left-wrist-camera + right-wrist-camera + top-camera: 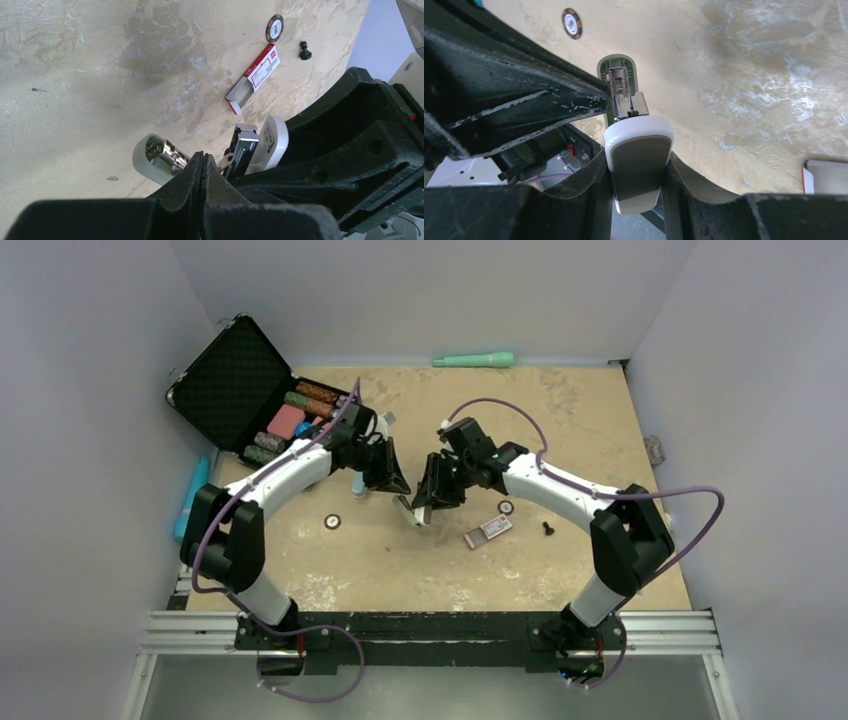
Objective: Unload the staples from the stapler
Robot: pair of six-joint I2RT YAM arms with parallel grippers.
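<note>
Since both arms meet over mid-table, top view first: stapler [413, 510] hangs btwn them, carried by R gripper [432, 498]. L gripper [392, 478] sits just beside it on the L side, tips angled toward it. Both arms are about equally near, but R does the holding. Long axis and jaw detail are too small to read here.

L wrist view: L gripper [202, 159] has its fingers pressed together, no gap. Nothing shows btwn them, tho a thin staple strip would be hard to spot. Stapler is hinged open just ahead of the tips: base [159, 154] w/ its metal end to the L, magazine [245, 142] and white top to the R. Can't tell if the tips touch the magazine.

R wrist view: R gripper [636, 172] is clamped on the stapler's white-grey top, one finger each side. Stapler's long axis runs straight away from the cam, toward the table [749, 75]. L fingers [539, 107] come in from the L, tip meeting the magazine's L edge. Likely next move needs a pull along the magazine's length, R holding steady.
</note>
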